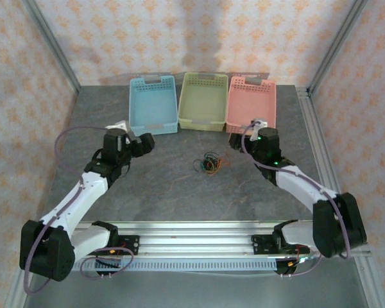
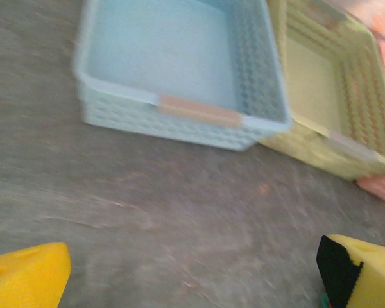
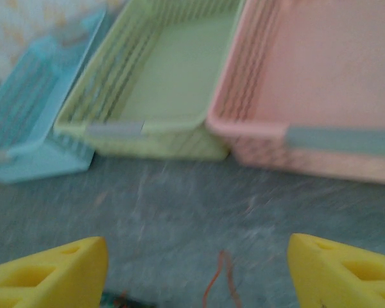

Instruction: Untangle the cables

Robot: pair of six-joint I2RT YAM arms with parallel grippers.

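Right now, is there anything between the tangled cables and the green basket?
No, that stretch is bare grey table, from the cables up to the green basket. The top view shows it clearest, and the right wrist view agrees.

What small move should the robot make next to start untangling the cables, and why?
Probably lower the right gripper onto the cables and pinch one strand. The tangle lies untouched on the table, the gripper is open and empty, and an orange-red loop lies just ahead between its fingers.
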